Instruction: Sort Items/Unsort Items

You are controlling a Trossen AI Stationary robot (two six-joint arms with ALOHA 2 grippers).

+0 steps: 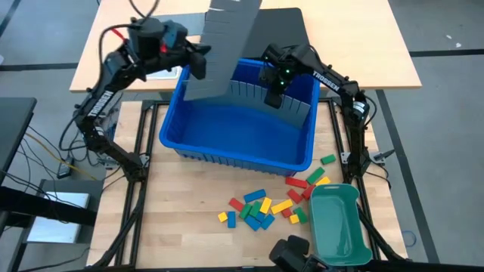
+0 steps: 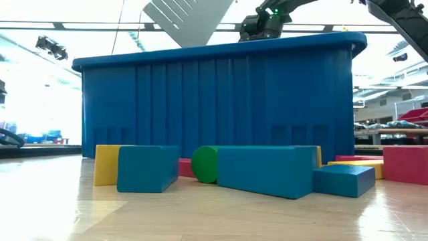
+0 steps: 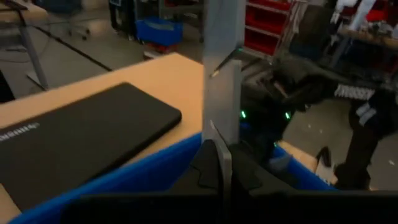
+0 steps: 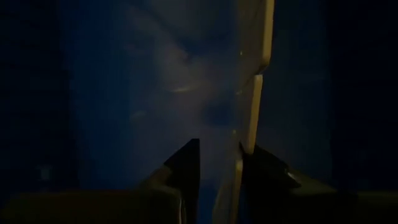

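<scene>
The items, small red, yellow, green and blue blocks (image 1: 261, 208) (image 2: 267, 171), lie loose on the table in front of a big blue bin (image 1: 234, 155) (image 2: 214, 100). My left gripper (image 1: 198, 62) (image 3: 219, 168) is shut on a grey slotted divider sheet (image 1: 223, 45) (image 2: 184, 20), raised over the bin's far left corner. A second grey slotted sheet (image 1: 246, 89) (image 4: 249, 93) stands inside the bin along its far wall. My right gripper (image 1: 274, 97) (image 4: 221, 168) points down at its right part, open, one finger on each side of the sheet's edge. My left gripper pinches the raised sheet between its two fingers at the sheet's left edge (image 3: 222, 146), coming about level from the table's left. The sheet is seen edge-on between the fingers. It is lifted clear of the bin and stands tilted above the gripper. My right gripper has a dark gap between one finger (image 4: 186, 165) and the standing sheet; whether the other finger (image 4: 261, 168) touches it I cannot tell.
A teal tray (image 1: 336, 223) sits at the table's near right corner, beside the blocks. A black laptop (image 1: 281, 26) (image 3: 81, 143) lies on the wooden desk beyond the bin. The bin's tall walls surround my right gripper.
</scene>
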